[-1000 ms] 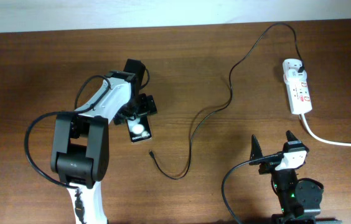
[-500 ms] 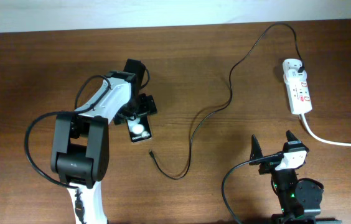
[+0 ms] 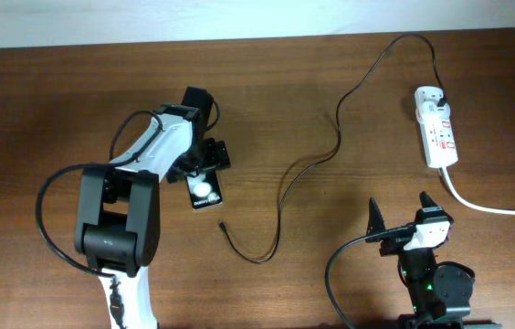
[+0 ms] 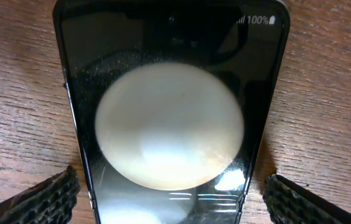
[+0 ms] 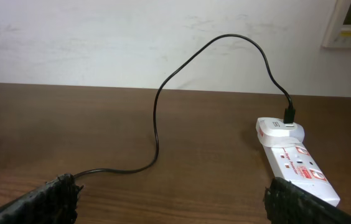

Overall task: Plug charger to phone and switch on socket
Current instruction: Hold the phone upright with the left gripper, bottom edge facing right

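The black phone lies flat on the wooden table, its glossy face reflecting a big white round light. My left gripper hovers over it, open, with a pad on each side of the phone and a gap to both edges. The charger's thin black cable runs from the white socket across the table to its small connector tip, which lies just below the phone. My right gripper stands open near the front edge with nothing between its fingers. The socket shows in the right wrist view.
A thick white cord leaves the socket toward the right edge. A pale wall rises behind the table's far edge. The left arm's black cable loops at the left.
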### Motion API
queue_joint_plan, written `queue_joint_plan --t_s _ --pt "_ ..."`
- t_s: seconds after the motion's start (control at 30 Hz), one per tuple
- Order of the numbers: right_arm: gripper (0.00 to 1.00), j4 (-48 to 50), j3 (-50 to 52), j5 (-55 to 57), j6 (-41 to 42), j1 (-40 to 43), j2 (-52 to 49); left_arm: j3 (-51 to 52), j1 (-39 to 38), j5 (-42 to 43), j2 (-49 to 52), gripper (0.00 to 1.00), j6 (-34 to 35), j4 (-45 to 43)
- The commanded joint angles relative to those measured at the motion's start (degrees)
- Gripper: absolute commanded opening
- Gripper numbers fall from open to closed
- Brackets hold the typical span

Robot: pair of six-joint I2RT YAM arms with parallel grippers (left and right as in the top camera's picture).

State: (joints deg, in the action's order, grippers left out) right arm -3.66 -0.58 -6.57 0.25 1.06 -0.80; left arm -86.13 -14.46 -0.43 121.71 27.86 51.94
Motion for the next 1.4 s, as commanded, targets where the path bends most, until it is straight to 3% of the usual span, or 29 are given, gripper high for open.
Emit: queue_joint_plan --t_s 0.0,0.5,0.77,0.87,1.1,1.27,1.37 --pt "0.99 -0.33 0.26 -0.33 0.61 -0.35 0.39 1.77 0.20 3.04 1.27 0.99 -1.79 -0.92" --pt "0.99 -0.33 0.26 -0.33 0.61 -0.35 0.39 1.77 0.20 3.02 1.27 0.97 -3.56 -1.01" --pt "0.99 -0.33 0.26 -0.33 0.61 -0.35 0.39 1.77 0.20 3.28 1.27 0.87 -5.29 -1.90" --pt "0.99 -0.33 0.26 -0.33 0.61 -0.35 0.39 1.77 0.20 7.82 1.27 0.88 -9.46 -3.41" --pt "0.99 -0.33 0.26 -0.33 0.61 -0.35 0.39 1.77 0.20 8.15 1.27 0.92 -10.97 -3.28" --pt "0.99 -0.33 0.26 -0.35 0.61 -0.35 0.39 1.77 -0.07 6.84 1.27 0.89 -11.67 -1.16" --pt "0.99 -0.35 0.26 -0.33 0.61 -0.35 0.39 1.77 -1.70 0.76 1.27 0.88 -8.26 -0.70"
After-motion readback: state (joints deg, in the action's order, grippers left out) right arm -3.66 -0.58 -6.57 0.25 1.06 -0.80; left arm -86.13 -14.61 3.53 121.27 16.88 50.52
